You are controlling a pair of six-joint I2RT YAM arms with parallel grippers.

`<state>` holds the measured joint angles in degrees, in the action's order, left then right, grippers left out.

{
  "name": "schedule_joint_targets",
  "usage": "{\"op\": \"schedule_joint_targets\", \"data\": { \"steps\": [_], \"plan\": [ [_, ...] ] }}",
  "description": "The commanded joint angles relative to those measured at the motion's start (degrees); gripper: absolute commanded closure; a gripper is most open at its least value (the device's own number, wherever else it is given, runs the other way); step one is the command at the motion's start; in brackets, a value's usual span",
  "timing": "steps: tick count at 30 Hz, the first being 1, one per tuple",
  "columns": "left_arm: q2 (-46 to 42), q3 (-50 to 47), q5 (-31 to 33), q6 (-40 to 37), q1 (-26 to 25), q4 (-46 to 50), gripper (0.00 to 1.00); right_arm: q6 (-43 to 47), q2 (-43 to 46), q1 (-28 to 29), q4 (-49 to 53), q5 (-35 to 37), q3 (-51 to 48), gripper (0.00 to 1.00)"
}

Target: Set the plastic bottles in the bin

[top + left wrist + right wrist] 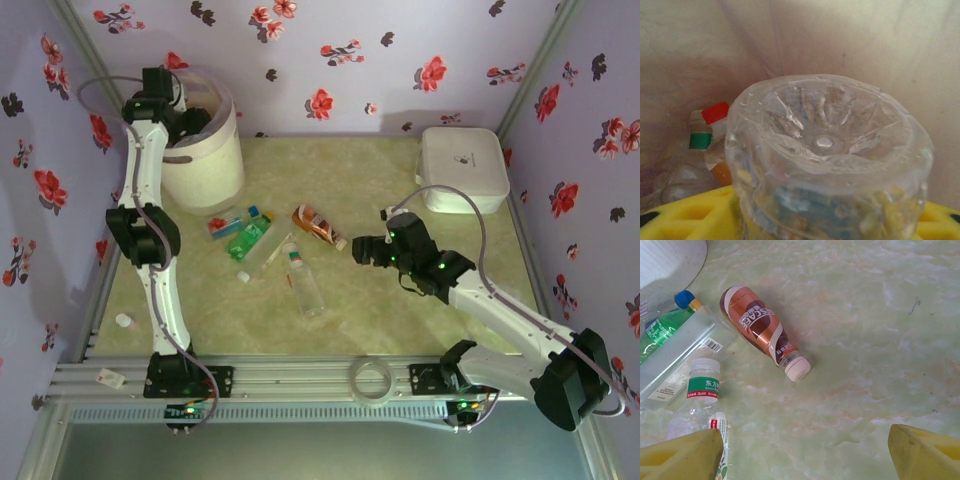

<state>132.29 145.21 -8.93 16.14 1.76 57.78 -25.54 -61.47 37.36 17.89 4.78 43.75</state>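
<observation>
We log two arms, white tubes with black joint housings: left arm (150, 265), right arm (505, 312). Thin grey cable loops (452, 190), green wrist lights (437, 268), yellow plastic fingers (682, 455).

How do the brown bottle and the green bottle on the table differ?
The brown bottle has a brown-and-white label and a white cap; the green bottle is green. The brown bottle lies alone on bare table; the green bottle is packed against a clear bottle. Both lie on their sides, outside the bin.
</observation>
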Motion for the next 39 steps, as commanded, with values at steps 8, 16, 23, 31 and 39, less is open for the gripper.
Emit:
{"op": "schedule_joint_targets", "data": {
  "steps": [8,16,23,31,39],
  "plan": [
    [-2.2,1.7,0.7,-2.4,-0.1,1.6,0.07,8.6,-5.0,-2.0,2.5,-0.2,4.0,0.11],
    [-10.3,2.9,1.2,-2.3,-0.2,-0.4,0.02,21.1,-17.8,-2.0,3.8,0.1,11.8,0.07],
    [-20.2,-0.7,3.0,-2.2,-0.3,-2.2,0.01,25.7,-29.3,-2.0,2.2,-0.3,19.2,0.07],
    [-46.5,-38.2,5.5,2.5,-3.8,-22.6,0.00,25.3,-40.5,-1.0,2.1,-0.6,25.9,0.09],
    [-61.4,-63.9,6.1,9.7,-15.2,-33.5,0.01,25.1,-48.2,1.5,3.1,0.4,30.2,0.15]
  ]
}}
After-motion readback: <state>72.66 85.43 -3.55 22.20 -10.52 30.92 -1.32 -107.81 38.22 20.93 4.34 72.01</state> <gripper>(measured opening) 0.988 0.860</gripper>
